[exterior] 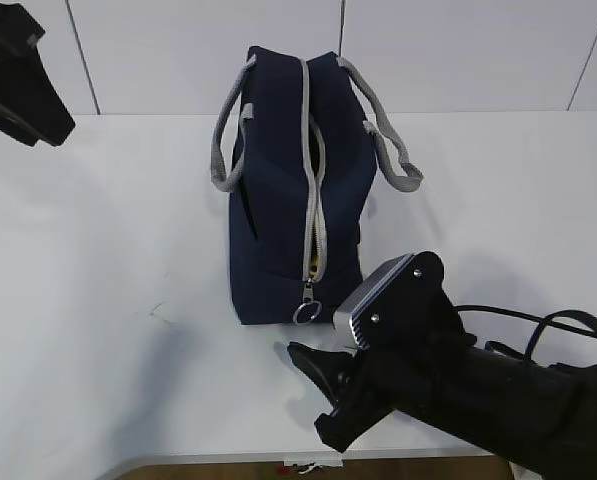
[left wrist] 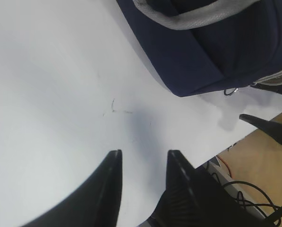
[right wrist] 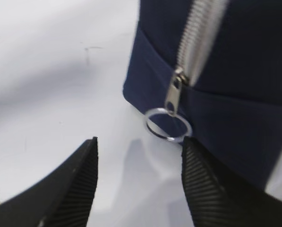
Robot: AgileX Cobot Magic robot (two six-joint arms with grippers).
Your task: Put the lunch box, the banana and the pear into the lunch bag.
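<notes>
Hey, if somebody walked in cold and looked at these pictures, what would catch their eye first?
The navy lunch bag standing mid-table, its grey zipper gaping slightly with yellow showing inside. Next, the right tool, open, close to the ring pull at the bag's near end. The left tool hangs open over bare table.

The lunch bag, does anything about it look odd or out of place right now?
Nothing is spilled or damaged. The lunch bag stands upright on the table. Its zipper gapes a little along the top, with something yellow showing inside. The ring pull hangs at the bag's near end, just ahead of the open right gripper.
</notes>
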